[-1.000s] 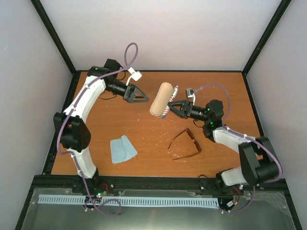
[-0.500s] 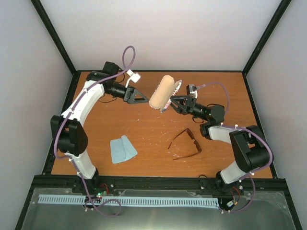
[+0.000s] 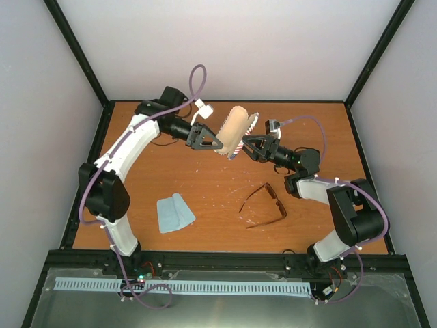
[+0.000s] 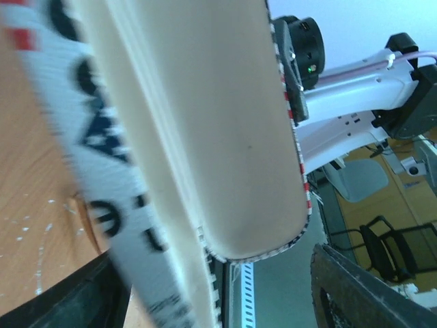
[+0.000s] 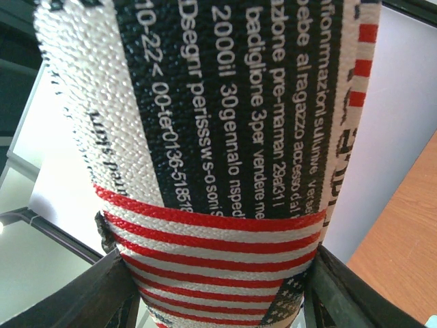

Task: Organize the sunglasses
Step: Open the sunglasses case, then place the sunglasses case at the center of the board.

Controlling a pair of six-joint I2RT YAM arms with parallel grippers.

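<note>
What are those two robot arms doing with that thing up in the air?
The right gripper holds the tan case up over the table. The left gripper sits open around its other side, maybe to help open it. The sunglasses and a blue cloth lie on the table, nothing packed yet.

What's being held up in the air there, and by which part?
The right gripper holds the tan case by its striped side, near one end.

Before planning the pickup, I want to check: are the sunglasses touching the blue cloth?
Apart. The top external view shows bare table between the sunglasses and the blue cloth.
</note>
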